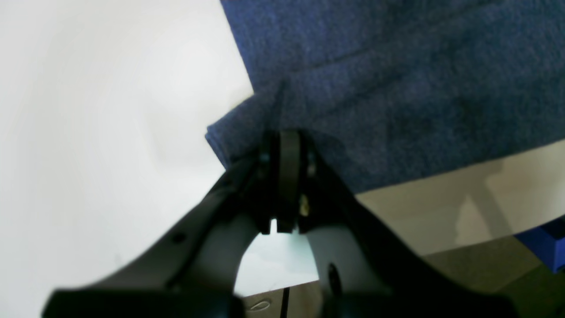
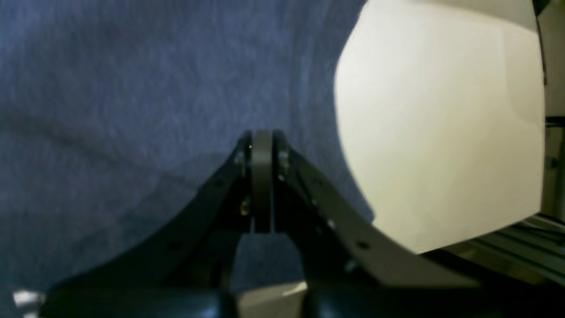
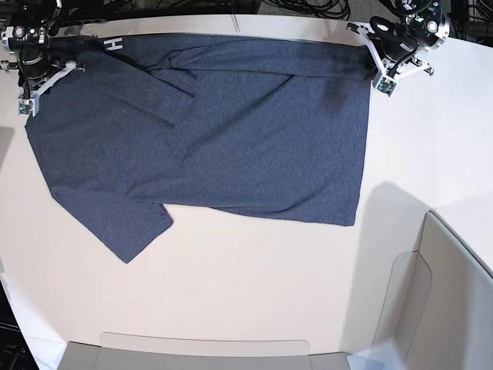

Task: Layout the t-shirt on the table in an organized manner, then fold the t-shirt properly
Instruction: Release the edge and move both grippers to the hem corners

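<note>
The dark navy-grey t-shirt [image 3: 231,131] lies spread on the off-white table [image 3: 269,285], with its far edge folded over and a white letter showing at the top left. One sleeve points toward the lower left. My left gripper [image 3: 368,42] is at the shirt's far right corner. In the left wrist view it [image 1: 284,134] is shut on a pinched fold of the t-shirt [image 1: 397,88]. My right gripper [image 3: 69,52] is at the far left corner. In the right wrist view it [image 2: 262,137] is shut on the t-shirt [image 2: 132,88], beside bare table [image 2: 441,132].
Pale grey translucent panels stand along the near edge [image 3: 208,351] and at the lower right [image 3: 454,293]. Black cables lie beyond the table's far edge [image 3: 308,8]. A blue object [image 1: 547,240] sits below the table edge in the left wrist view.
</note>
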